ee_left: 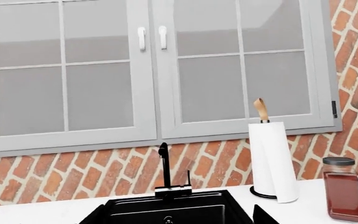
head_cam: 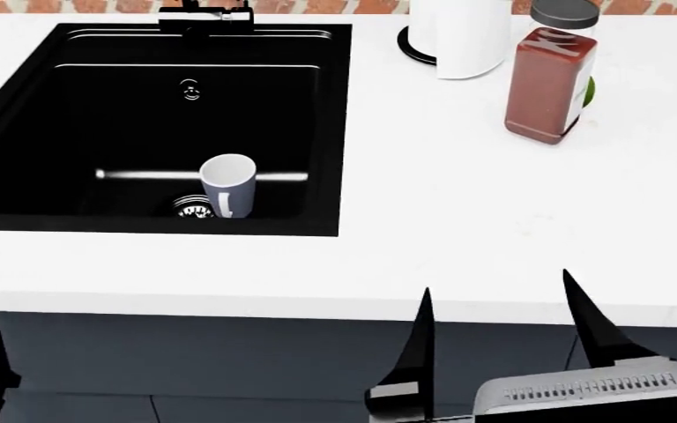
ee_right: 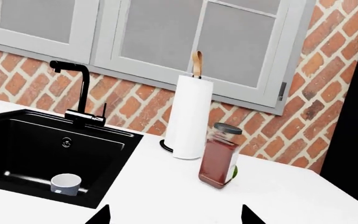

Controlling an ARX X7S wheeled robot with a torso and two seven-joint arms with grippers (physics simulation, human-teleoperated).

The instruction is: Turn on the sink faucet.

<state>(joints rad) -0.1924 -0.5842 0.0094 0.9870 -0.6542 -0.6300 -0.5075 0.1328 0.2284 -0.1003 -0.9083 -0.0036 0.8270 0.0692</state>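
Observation:
The matte black sink faucet (ee_left: 164, 167) stands at the back rim of the black sink (ee_left: 123, 205), its thin lever (ee_left: 188, 178) upright beside the spout. The right wrist view shows the faucet (ee_right: 83, 91) and sink (ee_right: 113, 161) to one side. In the head view only the faucet base (head_cam: 205, 16) shows, at the far rim of the sink (head_cam: 329, 132). My left gripper (ee_left: 179, 219) is open and empty, facing the faucet from well short of it. My right gripper (head_cam: 497, 291) is open and empty over the counter's front edge, right of the sink; it also shows in the right wrist view (ee_right: 175, 215).
A white mug (head_cam: 228, 183) stands in the basin by the drain strainer (head_cam: 190, 207). A paper towel roll (head_cam: 462, 35) and a jar of red contents (head_cam: 546, 79) stand on the white counter (head_cam: 457, 220) at the back right. Brick wall and a grey window lie behind.

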